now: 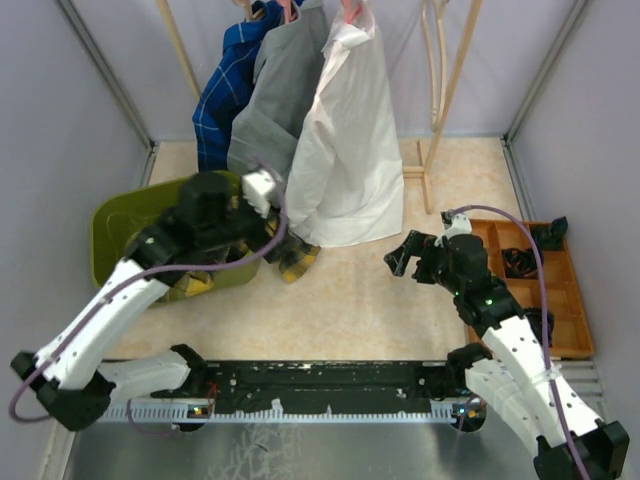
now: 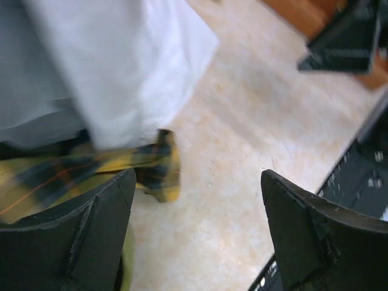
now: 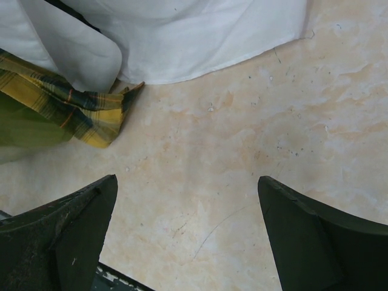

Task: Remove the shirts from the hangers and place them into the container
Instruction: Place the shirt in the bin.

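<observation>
Two agape: L claw (image 2: 199, 176), R claw (image 3: 187, 179); limp plaid shirt (image 3: 79, 109) over olive plastic basin (image 1: 105, 225)

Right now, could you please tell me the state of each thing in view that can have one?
Plaid shirt: off its hanger, lying over the basin's rim, one end on the table.
White shirt: hanging, hem on the table.
Grey shirt: hanging.
Blue check shirt: hanging.
Green basin: upright, partly filled.
Left claw: open, empty.
Right claw: open, empty.
Orange tray: holding black parts.
</observation>
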`<state>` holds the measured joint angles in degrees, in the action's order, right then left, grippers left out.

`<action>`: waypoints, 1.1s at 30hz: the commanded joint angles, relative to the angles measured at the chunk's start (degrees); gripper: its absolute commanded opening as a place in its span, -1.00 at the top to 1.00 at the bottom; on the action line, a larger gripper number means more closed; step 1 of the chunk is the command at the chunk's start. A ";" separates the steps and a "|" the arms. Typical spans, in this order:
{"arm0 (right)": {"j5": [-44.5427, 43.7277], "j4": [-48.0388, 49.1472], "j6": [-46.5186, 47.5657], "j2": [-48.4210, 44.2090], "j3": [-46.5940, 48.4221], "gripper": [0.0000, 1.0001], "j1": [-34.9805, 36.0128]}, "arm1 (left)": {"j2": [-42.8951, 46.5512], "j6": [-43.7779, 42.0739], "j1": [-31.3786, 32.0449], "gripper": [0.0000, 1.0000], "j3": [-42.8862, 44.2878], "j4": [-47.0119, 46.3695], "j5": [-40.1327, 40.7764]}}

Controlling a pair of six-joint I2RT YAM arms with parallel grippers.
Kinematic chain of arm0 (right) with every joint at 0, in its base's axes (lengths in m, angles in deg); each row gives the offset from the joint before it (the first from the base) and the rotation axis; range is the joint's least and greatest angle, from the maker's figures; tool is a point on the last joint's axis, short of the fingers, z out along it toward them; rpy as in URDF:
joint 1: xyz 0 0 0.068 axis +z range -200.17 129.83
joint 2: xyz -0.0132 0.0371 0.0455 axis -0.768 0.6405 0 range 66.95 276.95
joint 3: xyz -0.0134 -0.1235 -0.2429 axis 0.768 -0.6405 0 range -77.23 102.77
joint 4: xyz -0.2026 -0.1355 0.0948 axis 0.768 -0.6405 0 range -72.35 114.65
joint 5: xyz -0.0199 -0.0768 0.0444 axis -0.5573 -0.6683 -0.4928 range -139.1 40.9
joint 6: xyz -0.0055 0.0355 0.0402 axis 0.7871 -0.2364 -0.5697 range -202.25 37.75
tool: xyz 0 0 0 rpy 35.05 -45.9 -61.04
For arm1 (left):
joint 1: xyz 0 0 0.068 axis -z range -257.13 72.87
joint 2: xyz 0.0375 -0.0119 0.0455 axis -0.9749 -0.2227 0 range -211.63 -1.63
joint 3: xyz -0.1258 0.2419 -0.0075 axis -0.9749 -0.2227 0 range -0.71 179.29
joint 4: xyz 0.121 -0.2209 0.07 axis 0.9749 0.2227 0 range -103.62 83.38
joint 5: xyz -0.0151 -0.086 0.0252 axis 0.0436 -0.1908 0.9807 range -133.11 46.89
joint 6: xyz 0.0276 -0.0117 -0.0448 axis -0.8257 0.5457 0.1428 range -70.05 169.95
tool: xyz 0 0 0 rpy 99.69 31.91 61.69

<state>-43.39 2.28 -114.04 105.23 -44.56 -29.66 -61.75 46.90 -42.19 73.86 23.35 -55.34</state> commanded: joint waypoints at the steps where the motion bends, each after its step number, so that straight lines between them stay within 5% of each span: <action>1: 0.06 1.64 -0.47 -1.15 1.36 -0.98 0.32 | -6.39 -8.54 10.31 -0.81 -2.35 0.57 3.70; 12: -2.36 -0.20 0.38 -5.26 0.91 -0.98 0.32 | -29.10 -23.59 16.06 -0.99 0.55 -3.60 16.07; 20: -2.48 -0.88 0.68 -5.62 0.60 -0.98 0.36 | -44.60 -27.60 16.26 -0.99 6.88 1.60 37.33; 25: -2.58 -1.45 0.83 -5.49 1.12 -0.98 0.32 | -47.35 -26.67 15.78 -0.92 6.36 4.09 37.47; 28: -3.01 -2.00 1.11 -5.70 1.03 -0.98 0.32 | -47.46 -24.66 15.52 -0.51 6.39 6.96 36.00; 33: -2.60 -1.42 1.06 -5.40 0.83 -0.98 0.32 | -42.93 -19.89 15.82 0.85 9.26 11.44 30.95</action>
<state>-45.44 -0.78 -113.78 100.31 -44.56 -29.66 -109.33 23.19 -26.35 79.56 30.14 -20.55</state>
